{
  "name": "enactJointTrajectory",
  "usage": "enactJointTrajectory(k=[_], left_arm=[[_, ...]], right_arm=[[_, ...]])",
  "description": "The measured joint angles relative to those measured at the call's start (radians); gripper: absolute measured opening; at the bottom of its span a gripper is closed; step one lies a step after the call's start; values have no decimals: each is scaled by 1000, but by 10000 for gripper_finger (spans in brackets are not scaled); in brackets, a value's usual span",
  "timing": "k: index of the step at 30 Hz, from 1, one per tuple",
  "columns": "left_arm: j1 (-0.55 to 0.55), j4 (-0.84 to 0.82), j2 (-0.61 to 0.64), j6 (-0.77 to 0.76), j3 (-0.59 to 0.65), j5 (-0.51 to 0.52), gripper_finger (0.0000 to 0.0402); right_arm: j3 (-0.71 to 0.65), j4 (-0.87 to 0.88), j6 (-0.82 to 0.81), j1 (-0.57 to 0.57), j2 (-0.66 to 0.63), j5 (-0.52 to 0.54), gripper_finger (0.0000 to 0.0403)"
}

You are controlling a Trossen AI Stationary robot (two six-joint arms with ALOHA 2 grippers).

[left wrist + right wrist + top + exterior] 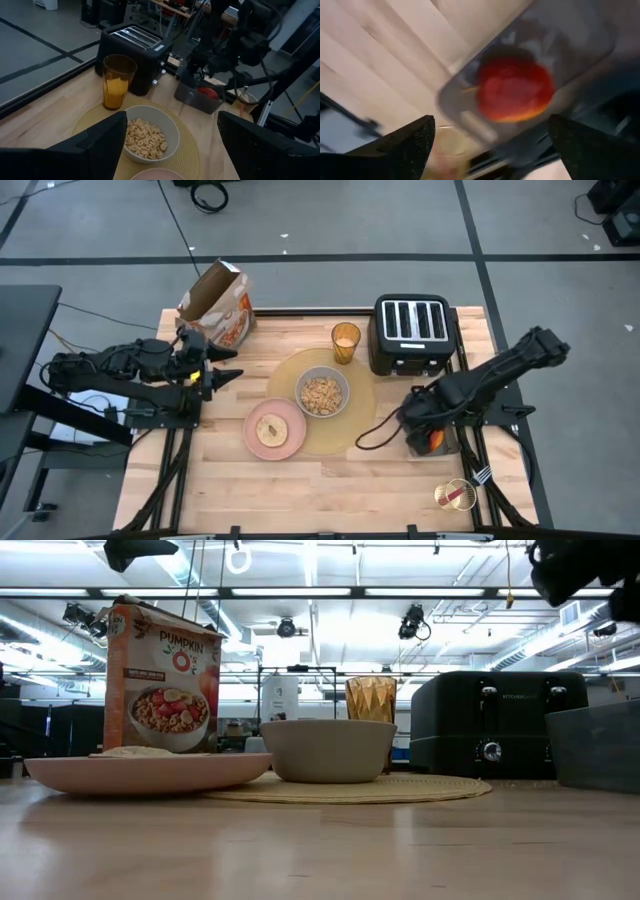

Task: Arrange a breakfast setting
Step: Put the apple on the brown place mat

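Note:
A red-yellow apple (515,90) lies in a grey bin (445,442) at the table's right side, also seen in the left wrist view (207,93). My right gripper (490,125) hovers open just above the bin (425,428), a finger on either side of the apple, touching nothing. A grey bowl (322,393) of cereal sits on the round tan placemat (300,368). The amber glass (346,340) of juice stands at the mat's far edge. The pink plate (275,428) overlaps the mat's near left. The red-handled fork (472,486) stands near the near right corner. My left gripper (232,375) waits open at the left.
The black four-slot toaster (412,332) stands at the far right, my right arm's cable (375,435) looping toward the mat. An open cereal box (215,305) stands at the far left. A round wire cup holds the fork. Bare wood shows along the near edge.

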State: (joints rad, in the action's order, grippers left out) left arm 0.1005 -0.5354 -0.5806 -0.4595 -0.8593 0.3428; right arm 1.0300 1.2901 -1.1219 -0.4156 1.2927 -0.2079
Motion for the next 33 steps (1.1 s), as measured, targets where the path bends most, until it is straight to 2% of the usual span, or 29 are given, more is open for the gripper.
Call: enactJointTrajectory(k=[3,7,11,15,18,28,33], left_arm=[[0,0,-2,0,0,-1,318],[0,13,-17,0,0,-26,318],[0,59,-49,-32,0,-28,318],[0,92,-79,-72,0,-27,318],[0,101,-96,-89,0,-7,318],[0,106,-130,-127,0,49,318],[0,108,-132,-131,0,64,318]], right_arm=[[-40,-5,274,-15,-41,67,380],[-89,-12,612,-29,-57,71,389],[-129,-14,837,-52,-41,69,397],[-153,-16,992,-90,-25,52,399],[-180,-26,1072,-122,-23,56,399],[-286,-208,1105,-173,-18,116,399],[-286,-257,1125,-174,45,151,399]])
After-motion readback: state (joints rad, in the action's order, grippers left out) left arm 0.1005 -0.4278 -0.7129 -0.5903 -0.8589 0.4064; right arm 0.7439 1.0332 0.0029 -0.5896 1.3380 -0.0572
